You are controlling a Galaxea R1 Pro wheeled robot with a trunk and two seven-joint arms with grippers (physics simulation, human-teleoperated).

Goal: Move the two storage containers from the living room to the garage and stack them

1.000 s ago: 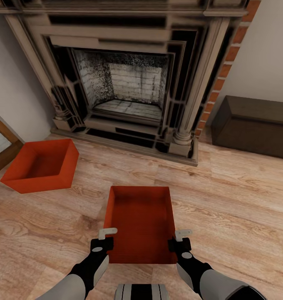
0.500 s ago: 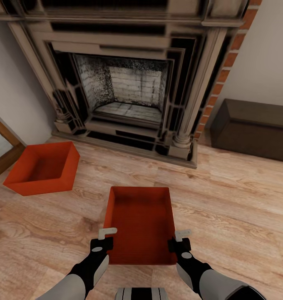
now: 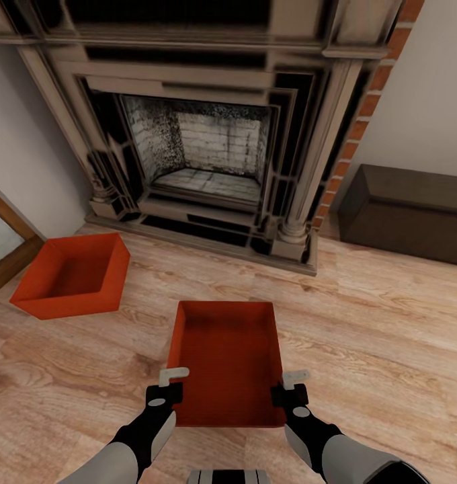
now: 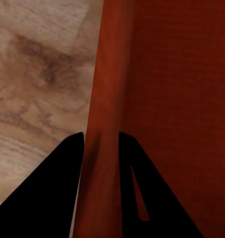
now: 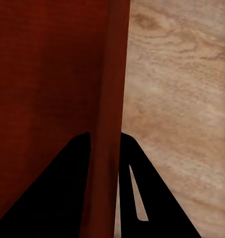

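Observation:
An orange-red storage container (image 3: 225,363) is held between both arms over the light wood planks of the living room. My left gripper (image 3: 173,380) is shut on its left wall (image 4: 100,148), one finger on each side. On the opposite wall (image 5: 108,148) my right gripper (image 3: 290,384) is shut the same way. The second storage container (image 3: 74,275) rests on the planks at the left, in front of the fireplace base. The garage is out of view.
The ornate dark fireplace (image 3: 208,134) stands straight ahead, with a red brick chimney (image 3: 363,114) beside it. A dark brown chest (image 3: 406,212) sits at the right wall. A wood-framed glass door (image 3: 3,242) shows at the left edge.
The whole picture has slid slightly down and right, so the camera has moved; the fireplace and the left container sit lower. The held container and both grippers keep their place in the view.

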